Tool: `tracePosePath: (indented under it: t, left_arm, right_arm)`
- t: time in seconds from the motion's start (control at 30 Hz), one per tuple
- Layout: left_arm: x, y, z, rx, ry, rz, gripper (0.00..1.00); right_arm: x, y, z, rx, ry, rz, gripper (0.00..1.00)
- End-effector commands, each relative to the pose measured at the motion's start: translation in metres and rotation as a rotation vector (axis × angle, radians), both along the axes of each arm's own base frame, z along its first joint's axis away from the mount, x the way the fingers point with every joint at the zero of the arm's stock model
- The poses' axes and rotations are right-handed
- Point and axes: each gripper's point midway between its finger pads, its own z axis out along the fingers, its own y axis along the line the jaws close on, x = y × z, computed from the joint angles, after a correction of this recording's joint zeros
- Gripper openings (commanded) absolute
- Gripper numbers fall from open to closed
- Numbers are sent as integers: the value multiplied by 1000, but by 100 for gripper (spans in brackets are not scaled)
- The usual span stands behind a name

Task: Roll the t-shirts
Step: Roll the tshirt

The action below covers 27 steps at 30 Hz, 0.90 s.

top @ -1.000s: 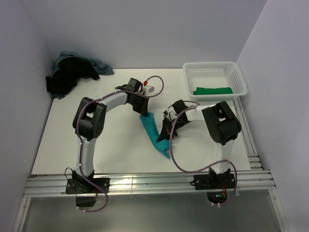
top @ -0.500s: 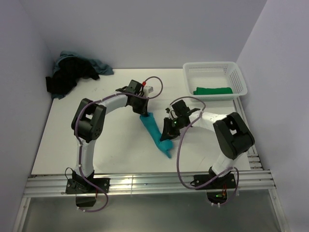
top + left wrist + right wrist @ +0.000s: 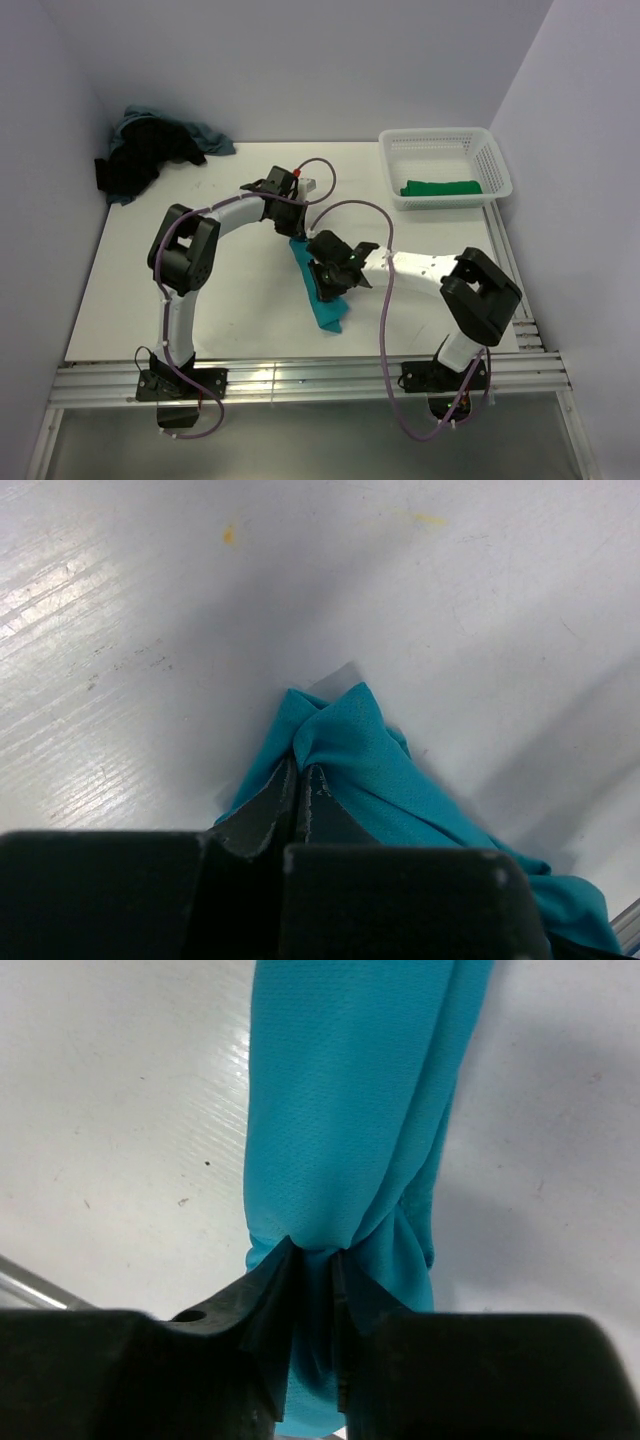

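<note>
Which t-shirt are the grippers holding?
The teal t-shirt, pinched mid-table by left gripper and right gripper; the green t-shirt lies in the basket, the black and blue t-shirts heaped far left.

- A bright teal cotton t-shirt point(image 3: 326, 312) lay midway on a white table point(image 3: 220, 320).
- A folded green t-shirt point(image 3: 442, 187) lay in a white plastic lattice basket point(image 3: 440, 135), far right.
- A heap of black and dusty-blue t-shirts point(image 3: 150, 152) lay far left.
</note>
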Motion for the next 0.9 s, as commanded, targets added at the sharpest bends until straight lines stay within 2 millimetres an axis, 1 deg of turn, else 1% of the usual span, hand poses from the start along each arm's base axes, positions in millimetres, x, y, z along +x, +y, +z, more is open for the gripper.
tracePosePath:
  t: [0.0, 0.03, 0.1, 0.17, 0.27, 0.3, 0.33, 0.47, 0.53, 0.6, 0.7, 0.77, 0.8, 0.87]
  left_arm:
    - [-24, 41, -49, 217, 121, 51, 0]
    - [-25, 40, -50, 215, 123, 47, 0]
    - [-23, 39, -49, 217, 120, 48, 0]
    - [-23, 39, -50, 215, 126, 49, 0]
    - [-22, 38, -49, 214, 126, 47, 0]
    - [-22, 37, -49, 212, 128, 48, 0]
    - [-22, 38, -49, 212, 127, 48, 0]
    - [-22, 37, -49, 208, 129, 46, 0]
    - [-21, 36, -49, 206, 129, 43, 0]
    - [-20, 35, -47, 204, 125, 41, 0]
    - [-18, 34, -46, 203, 123, 42, 1]
    - [-17, 33, -46, 199, 123, 43, 0]
    - [-18, 33, -46, 200, 125, 42, 0]
    - [-16, 31, -46, 195, 123, 38, 0]
  right_arm:
    - [-26, -14, -21, -147, 29, 9, 29]
    - [-28, -13, -19, -141, 31, 9, 31]
    - [-31, -7, -12, -120, 25, 9, 41]
    - [-34, -5, -9, -117, 42, 4, 42]
    - [-41, -4, -6, -118, 57, -5, 48]
    - [-42, -2, -4, -113, 59, -5, 55]
    - [-48, -3, -4, -124, 67, 4, 58]
    - [-58, -2, -5, -144, 86, 4, 62]
    - [-61, -4, -3, -161, 83, 2, 68]
    - [-67, -1, -2, -174, 81, 16, 73]
    - [-75, -4, -6, -223, 98, 21, 73]
    - [-80, -7, -11, -266, 111, 26, 67]
    - [-85, -8, -13, -287, 113, 42, 61]
    - [-89, -10, -20, -329, 130, 51, 59]
